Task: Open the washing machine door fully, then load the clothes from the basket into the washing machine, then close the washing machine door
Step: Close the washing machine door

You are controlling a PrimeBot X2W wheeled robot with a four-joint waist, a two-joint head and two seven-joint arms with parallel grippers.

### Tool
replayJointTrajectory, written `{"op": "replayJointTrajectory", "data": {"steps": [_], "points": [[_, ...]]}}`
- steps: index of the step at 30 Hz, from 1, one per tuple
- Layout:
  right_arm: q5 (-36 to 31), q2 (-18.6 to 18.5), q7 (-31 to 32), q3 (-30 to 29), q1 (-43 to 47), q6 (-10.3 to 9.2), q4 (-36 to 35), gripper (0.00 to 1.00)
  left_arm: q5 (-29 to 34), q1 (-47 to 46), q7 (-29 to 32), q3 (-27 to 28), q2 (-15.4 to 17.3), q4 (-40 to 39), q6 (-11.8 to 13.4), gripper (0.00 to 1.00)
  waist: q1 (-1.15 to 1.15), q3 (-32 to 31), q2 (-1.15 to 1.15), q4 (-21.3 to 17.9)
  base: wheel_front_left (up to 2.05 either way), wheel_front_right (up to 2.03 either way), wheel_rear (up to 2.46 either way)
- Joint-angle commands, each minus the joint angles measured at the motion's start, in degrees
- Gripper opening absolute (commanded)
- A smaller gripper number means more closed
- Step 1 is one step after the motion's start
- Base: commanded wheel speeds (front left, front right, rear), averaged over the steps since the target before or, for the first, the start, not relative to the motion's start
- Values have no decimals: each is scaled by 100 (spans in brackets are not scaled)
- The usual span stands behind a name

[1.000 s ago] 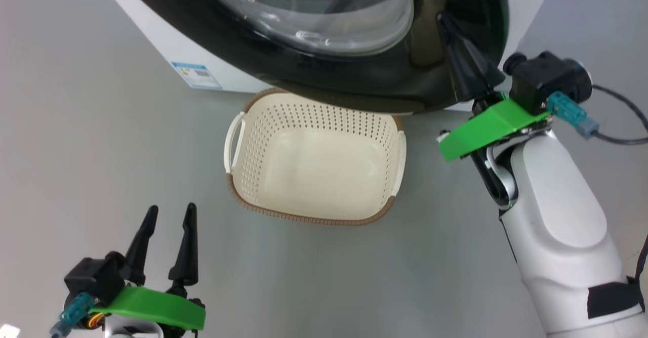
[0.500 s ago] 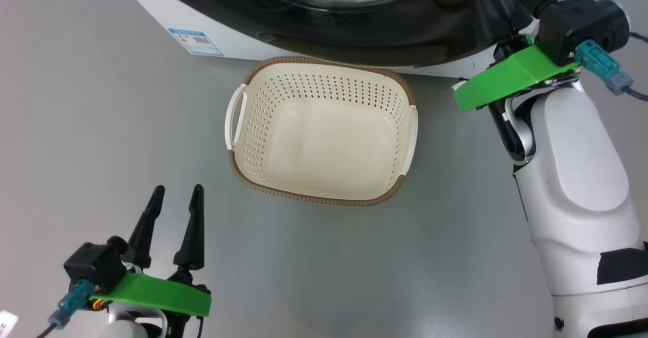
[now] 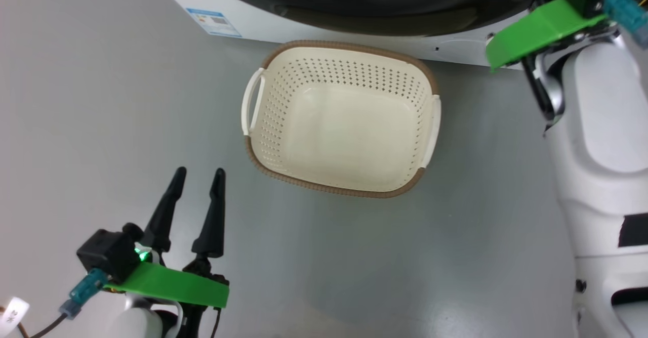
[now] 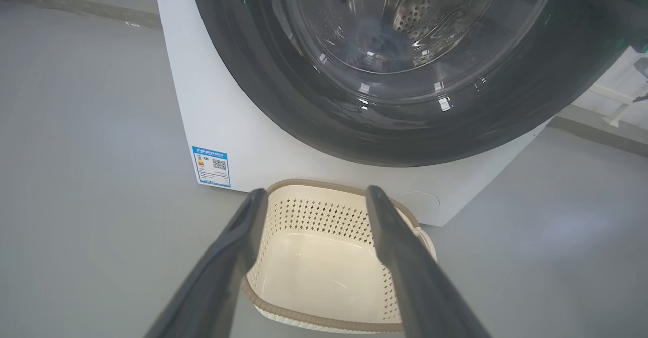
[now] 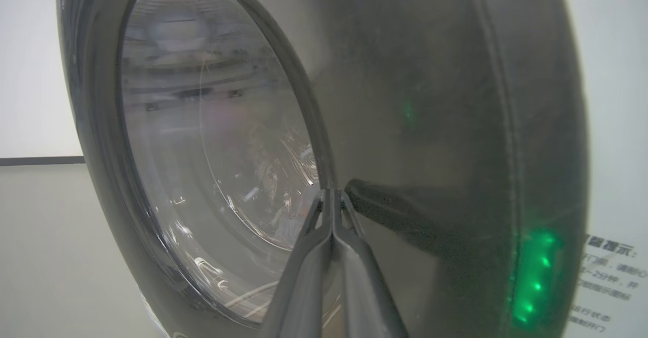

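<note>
Down on the grey floor [image 3: 101, 125], right in front of the big white washing machine [image 4: 223, 100], sits the basket [image 3: 354, 45] — cream, full of little holes, with a brown rim, and bare inside. Through the glass [image 4: 405, 70] in the left wrist view, a bluish lump [image 4: 378, 42] sits low in the steel drum [image 4: 430, 14]. It may be the clothes, but it is too blurry to be sure. So the loading looks done, and I think the job now is to shut the washing machine door [image 4: 283, 95]. It looks flat against the machine, but I cannot tell if it has clicked shut. The right claw [image 5: 331, 192] is up at the door with its two fingers pressed tight together, holding nothing. Its tip meets its own reflection in the shiny black part just beside the glass, so it seems to be touching there. The left claw [image 3: 199, 172] is held level, well above the floor, wide open and empty, pointing toward the basket but apart from it. That door is big, hard and likely heavy, and its black face is smooth and slippery, so a pinch would slide off. A flat, steady push is better. The best place is the wide black rim, not the round glass — glass can crack, and it bulges, so a tip could skid.
</note>
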Motion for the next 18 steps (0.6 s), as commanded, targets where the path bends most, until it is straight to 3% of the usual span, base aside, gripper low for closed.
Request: {"op": "replayJointTrajectory", "data": {"steps": [1, 12, 18], "points": [[-108, 33, -26, -63, -234, 7, -26, 0, 9, -51, -36, 124, 164, -147, -9, 100, 0, 9, 0, 98, 0, 0, 0], [-620, -110, -26, -707, -583, 7, 325, 0, -47, -5, -36, 5, 130, -219, -9, 100, 0, -81, 0, 232, 0, 0, 0], [-530, 54, -26, -512, -256, 7, 228, 0, -129, 72, -36, 75, 97, -258, -9, 100, 0, -294, 0, 95, 0, 0, 0]]}}
